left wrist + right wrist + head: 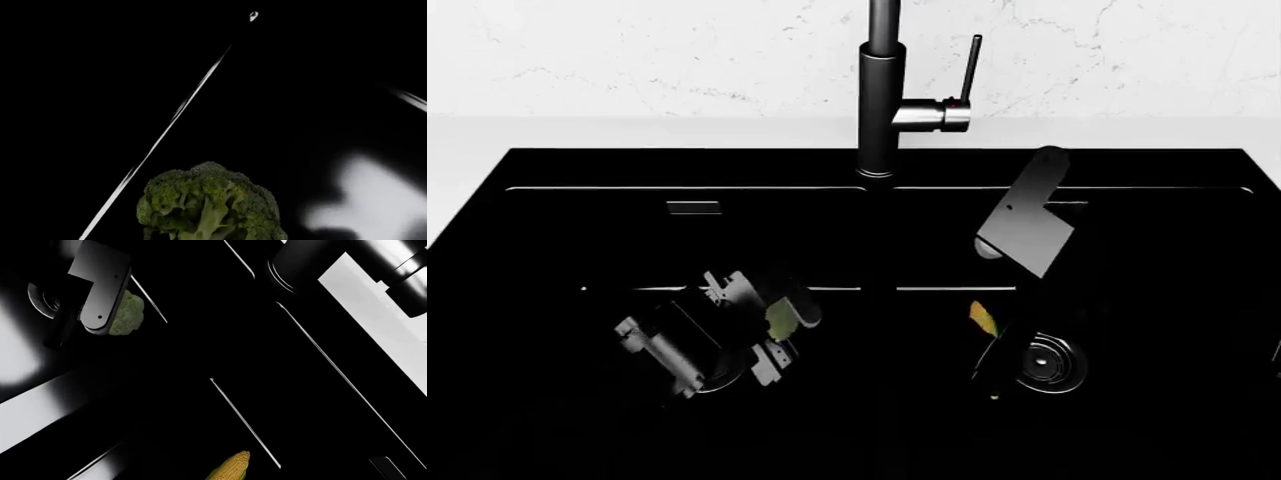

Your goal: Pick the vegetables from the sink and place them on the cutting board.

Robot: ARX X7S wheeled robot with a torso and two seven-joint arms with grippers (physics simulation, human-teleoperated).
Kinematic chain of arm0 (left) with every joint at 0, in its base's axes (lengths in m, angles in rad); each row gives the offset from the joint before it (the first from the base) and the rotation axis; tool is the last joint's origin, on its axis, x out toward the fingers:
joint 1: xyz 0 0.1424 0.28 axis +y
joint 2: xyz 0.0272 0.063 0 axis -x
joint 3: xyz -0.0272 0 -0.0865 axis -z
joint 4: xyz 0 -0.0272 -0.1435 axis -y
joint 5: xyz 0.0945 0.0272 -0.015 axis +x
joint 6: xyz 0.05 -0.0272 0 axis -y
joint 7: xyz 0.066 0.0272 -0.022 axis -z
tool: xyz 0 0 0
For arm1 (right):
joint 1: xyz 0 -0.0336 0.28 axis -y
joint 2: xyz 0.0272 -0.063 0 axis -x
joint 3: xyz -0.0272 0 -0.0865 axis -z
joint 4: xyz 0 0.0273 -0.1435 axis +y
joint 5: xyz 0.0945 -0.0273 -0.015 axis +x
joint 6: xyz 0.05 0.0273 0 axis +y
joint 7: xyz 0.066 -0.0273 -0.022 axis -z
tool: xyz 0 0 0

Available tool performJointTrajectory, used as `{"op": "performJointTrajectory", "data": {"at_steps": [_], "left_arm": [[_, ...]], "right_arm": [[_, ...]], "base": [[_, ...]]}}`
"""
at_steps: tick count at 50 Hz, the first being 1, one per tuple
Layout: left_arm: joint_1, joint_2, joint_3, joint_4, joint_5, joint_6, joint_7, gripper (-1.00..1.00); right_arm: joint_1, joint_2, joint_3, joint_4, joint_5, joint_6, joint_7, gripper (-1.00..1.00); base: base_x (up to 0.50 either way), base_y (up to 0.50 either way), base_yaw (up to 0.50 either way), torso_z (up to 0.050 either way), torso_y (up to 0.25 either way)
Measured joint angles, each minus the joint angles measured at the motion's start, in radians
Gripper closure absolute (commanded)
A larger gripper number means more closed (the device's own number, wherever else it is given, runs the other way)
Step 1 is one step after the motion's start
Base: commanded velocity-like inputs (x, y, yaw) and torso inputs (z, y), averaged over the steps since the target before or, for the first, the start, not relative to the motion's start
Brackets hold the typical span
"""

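In the head view both arms reach down into the black double sink (587,170). The left gripper (777,330) sits low in the left basin, over that basin's drain, and a pale green floret (782,318) shows between its metal fingers; whether the fingers press on it or only stand around it cannot be told. The left wrist view shows the same floret (210,205) close up, with a bumpy green crown and a pale stem, against the dark sink floor. From the right wrist view it (125,314) lies tucked beside a grey finger of the left gripper (100,287).

In the right basin the corn (982,318) lies just beside the round metal drain (1049,362), on the side nearer the divider between the basins. The right wrist view catches its yellow tip (230,467) with a green husk edge. The right arm (1028,215) reaches down into that basin, close to the corn; its dark fingers are in sight in the head view.

At the far rim, on the middle line, stands the dark faucet (882,95), with the pale marbled wall (627,55) behind.
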Motion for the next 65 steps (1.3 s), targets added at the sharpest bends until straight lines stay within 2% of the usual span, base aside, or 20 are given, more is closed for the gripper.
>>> {"op": "performJointTrajectory", "data": {"at_steps": [6,19,29,43,54,65], "left_arm": [[0.021,-0.027,-0.008,0.080,0.041,-0.021,-0.026,1.00],[0.124,-0.252,-0.125,0.744,0.006,-0.230,-0.109,1.00],[0.171,-0.336,-0.282,1.039,-0.084,-0.292,-0.183,1.00],[0.189,-0.354,-0.440,1.180,-0.175,-0.316,-0.255,1.00],[0.187,-0.350,-0.490,1.204,-0.202,-0.320,-0.281,1.00],[0.193,-0.352,-0.509,1.215,-0.214,-0.321,-0.293,1.00]], "right_arm": [[0.008,0.002,0.008,-0.003,0.009,0.004,0.009,-1.00],[0.038,-0.038,0.070,0.079,0.096,0.068,0.125,-1.00],[0.039,-0.095,0.089,0.169,0.166,0.135,0.219,-1.00],[-0.021,-0.168,0.133,0.357,0.336,0.199,0.377,-1.00],[-0.054,-0.217,0.142,0.519,0.398,0.198,0.425,-1.00],[-0.056,-0.255,0.128,0.665,0.356,0.143,0.408,-1.00]], "base": [[0.00,0.00,0.00,0.000,-0.002],[0.00,0.00,0.00,0.000,0.000],[0.00,0.00,0.00,0.000,0.000],[0.00,0.00,0.00,0.000,0.000],[0.00,0.00,0.00,0.000,0.000],[0.00,0.00,0.00,0.000,0.000]]}}
